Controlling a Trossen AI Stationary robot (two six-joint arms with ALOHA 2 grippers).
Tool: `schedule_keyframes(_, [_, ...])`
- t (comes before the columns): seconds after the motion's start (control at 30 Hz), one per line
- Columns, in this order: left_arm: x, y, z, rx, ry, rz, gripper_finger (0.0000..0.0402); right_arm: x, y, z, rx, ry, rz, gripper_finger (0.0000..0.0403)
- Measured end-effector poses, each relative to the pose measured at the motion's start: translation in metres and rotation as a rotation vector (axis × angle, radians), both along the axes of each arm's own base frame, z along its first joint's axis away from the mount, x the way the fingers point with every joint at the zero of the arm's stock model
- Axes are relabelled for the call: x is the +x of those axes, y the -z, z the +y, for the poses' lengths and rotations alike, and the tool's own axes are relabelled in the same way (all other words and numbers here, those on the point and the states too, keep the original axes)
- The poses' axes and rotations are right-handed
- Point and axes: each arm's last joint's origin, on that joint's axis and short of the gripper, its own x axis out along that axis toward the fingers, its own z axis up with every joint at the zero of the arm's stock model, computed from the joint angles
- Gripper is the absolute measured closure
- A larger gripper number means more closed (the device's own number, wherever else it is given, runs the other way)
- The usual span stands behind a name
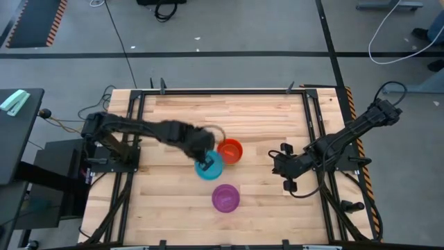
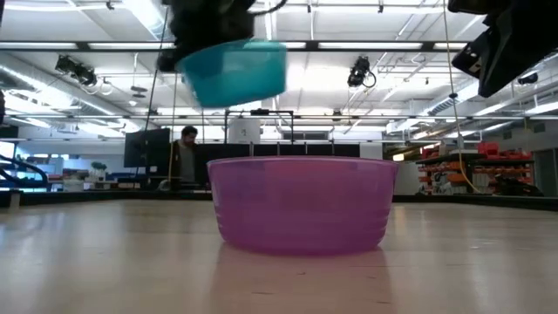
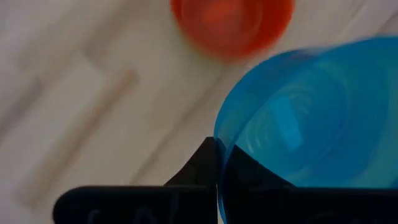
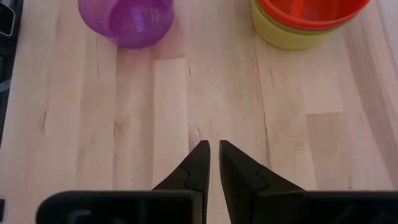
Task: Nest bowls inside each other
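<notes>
Blue plastic, pinched at the rim: the left gripper had its jaws closed on the wall of the blue bowl and held it lifted clear of the table, as the low view showed. The bowl's rim sat between the fingers, one inside and one outside, with the body hanging off to one side.

The stack (orange on top, green and yellow beneath it) stood just beside the blue bowl, and the purple bowl lay apart, nearer the table's front edge. To do this step well, the bowl would probably need centring over the orange bowl and levelling before release, since a rim pinch leaves it tilted.

The right gripper waited over bare wood, its fingers nearly together and holding nothing.
</notes>
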Motion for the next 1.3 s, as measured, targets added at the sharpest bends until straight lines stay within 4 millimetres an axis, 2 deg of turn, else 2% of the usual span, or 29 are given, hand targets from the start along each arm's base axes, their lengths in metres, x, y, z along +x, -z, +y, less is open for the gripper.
schedule_keyframes(0.17, [0.011, -0.03, 0.033, 0.045, -0.025, -0.134, 0.0395, 0.003, 0.005, 0.002, -0.009, 0.007, 0.024, 0.0359])
schedule_keyframes(0.33, [0.014, -0.036, 0.059, 0.057, -0.056, -0.179, 0.0395, 0.005, 0.009, 0.003, -0.02, 0.007, 0.044, 0.0359])
schedule_keyframes(0.67, [0.041, 0.001, 0.081, -0.001, 0.028, -0.138, 0.0395, 0.006, 0.009, 0.003, -0.02, 0.004, 0.041, 0.0363])
schedule_keyframes(0.87, [0.045, 0.013, 0.094, -0.016, 0.009, -0.11, 0.0395, 0.005, 0.009, 0.003, -0.02, 0.006, 0.044, 0.0374])
schedule_keyframes(1.07, [0.055, 0.022, 0.096, -0.029, 0.023, -0.139, 0.0395, 0.006, 0.009, 0.003, -0.017, 0.006, 0.038, 0.0384])
schedule_keyframes(1.3, [0.064, 0.047, 0.097, -0.062, 0.028, -0.07, 0.0395, 0.007, 0.009, 0.004, -0.015, 0.003, 0.03, 0.0391])
